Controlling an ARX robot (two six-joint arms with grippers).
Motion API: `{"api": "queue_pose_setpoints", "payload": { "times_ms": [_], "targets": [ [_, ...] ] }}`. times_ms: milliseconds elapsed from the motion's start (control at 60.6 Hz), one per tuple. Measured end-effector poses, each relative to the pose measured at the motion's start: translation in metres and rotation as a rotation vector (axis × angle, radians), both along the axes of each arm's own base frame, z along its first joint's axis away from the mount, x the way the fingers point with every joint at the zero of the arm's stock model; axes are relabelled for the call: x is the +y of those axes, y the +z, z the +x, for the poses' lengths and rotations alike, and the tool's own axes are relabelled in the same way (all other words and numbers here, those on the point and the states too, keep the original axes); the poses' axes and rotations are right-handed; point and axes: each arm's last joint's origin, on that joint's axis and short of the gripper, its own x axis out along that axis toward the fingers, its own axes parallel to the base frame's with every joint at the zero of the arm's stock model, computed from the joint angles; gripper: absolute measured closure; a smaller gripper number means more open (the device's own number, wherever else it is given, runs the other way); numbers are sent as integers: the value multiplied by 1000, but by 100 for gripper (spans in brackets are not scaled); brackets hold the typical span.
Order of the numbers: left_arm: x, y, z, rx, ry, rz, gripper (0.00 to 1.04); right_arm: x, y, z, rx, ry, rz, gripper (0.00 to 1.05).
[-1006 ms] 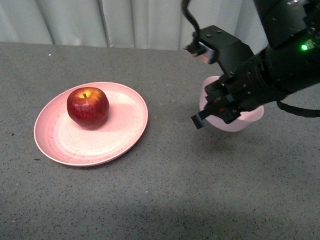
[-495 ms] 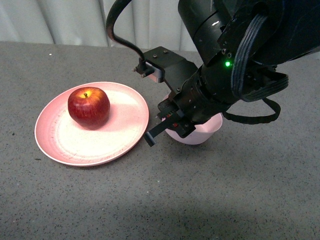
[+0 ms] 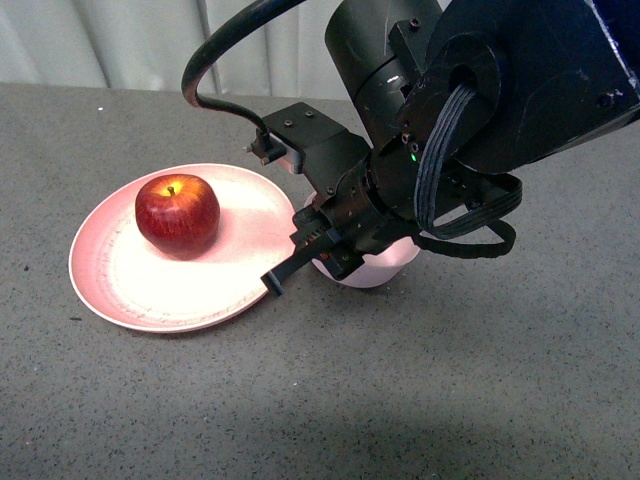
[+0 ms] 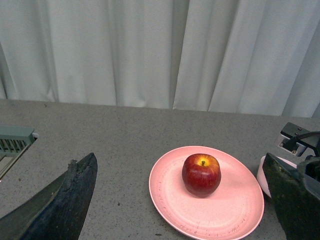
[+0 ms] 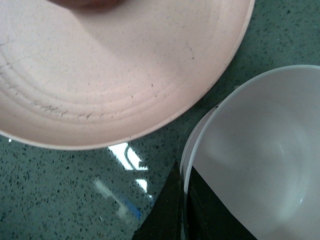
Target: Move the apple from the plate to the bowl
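Apple (image 3: 177, 212) is sitting on the plate (image 3: 150, 290), toward its far left side. Your right gripper (image 5: 186, 212) is pinching the rim of the bowl (image 5: 255, 140), just beside the plate's right edge. Your left gripper (image 4: 179, 165) is hanging wide apart.

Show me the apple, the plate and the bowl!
apple (image 3: 177, 212): front view, its red side.
plate (image 3: 140, 285): front view, bare near part.
bowl (image 5: 260, 150): right wrist view, pale inside wall.
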Motion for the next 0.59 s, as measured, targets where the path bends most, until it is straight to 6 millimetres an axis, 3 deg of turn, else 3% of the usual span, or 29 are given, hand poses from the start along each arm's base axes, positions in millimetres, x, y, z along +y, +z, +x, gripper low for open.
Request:
{"api": "queue_pose_setpoints", "payload": {
  "times_ms": [99,198,313,445,594],
  "targets": [
    [0,0,0,0,0,0,7,-1,-2,-2,-9,-9,13,80],
    [0,0,0,0,0,0,7,-9,-1,-8,-28,-45,47,59],
    [0,0,0,0,0,0,7,-23,19,-13,-145,-140,114,37],
    [0,0,0,0,0,0,7,-53,45,-32,-399,-306,135,9],
    [0,0,0,0,0,0,7,-82,44,-57,-506,-454,145,14]
  ]
}}
